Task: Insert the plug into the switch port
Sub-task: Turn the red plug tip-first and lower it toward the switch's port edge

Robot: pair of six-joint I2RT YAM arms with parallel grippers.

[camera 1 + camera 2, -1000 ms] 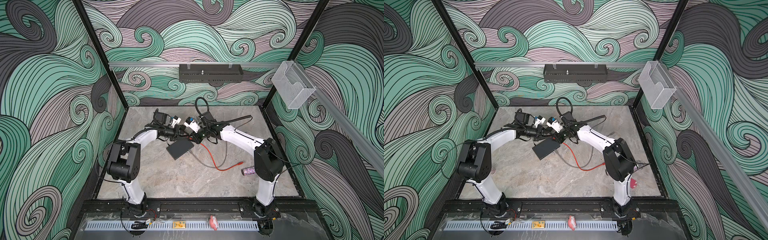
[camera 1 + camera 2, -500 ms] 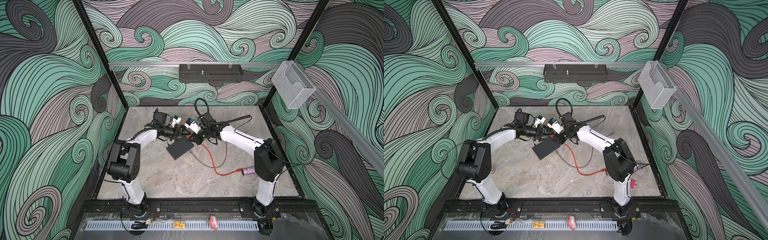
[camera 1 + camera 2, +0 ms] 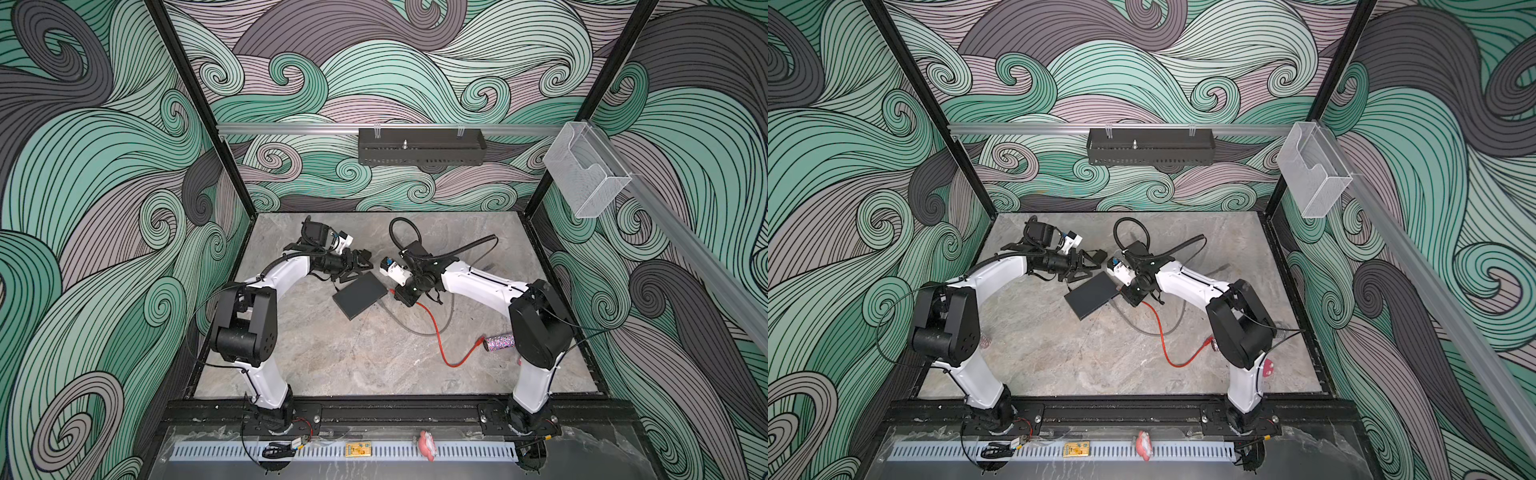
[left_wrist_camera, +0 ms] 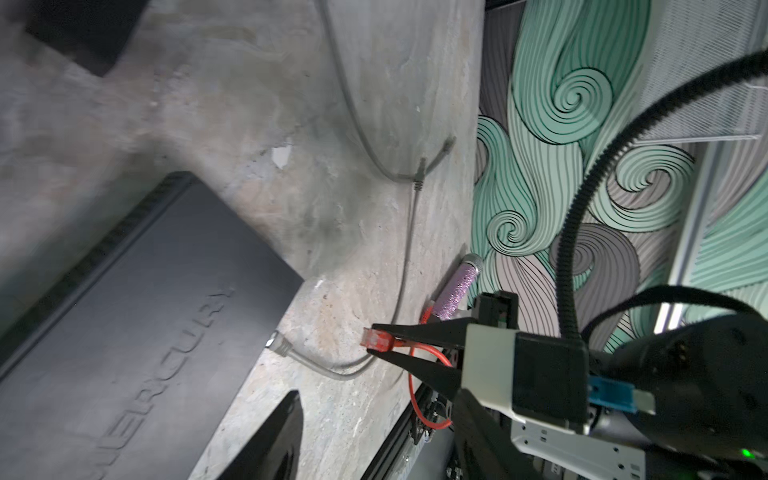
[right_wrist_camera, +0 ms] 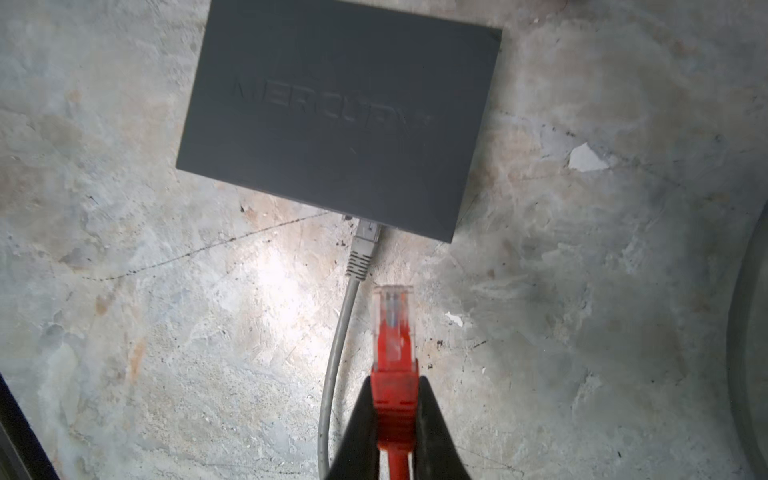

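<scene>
The switch (image 3: 360,295) is a flat black box lying on the stone floor; a grey plug (image 5: 365,241) sits in its near edge. My right gripper (image 5: 395,382) is shut on the boot of the red plug (image 5: 392,328). The plug's clear tip points at that same edge, a short gap away, beside the grey plug. In the left wrist view the red plug (image 4: 376,338) hangs just above the floor, off the corner of the switch (image 4: 124,332). My left gripper (image 3: 360,268) stands open and holds nothing, over the far edge of the switch.
The red cable (image 3: 440,340) trails from the plug to its free end by a glittery tube (image 3: 498,342) near the right arm's base. A grey cable (image 3: 415,328) loops across the floor from the switch. Patterned walls enclose the floor.
My left gripper has opened and drawn back to the left, away from the right gripper. The right gripper keeps the red plug. The red cable's free end slid toward the glittery tube.
</scene>
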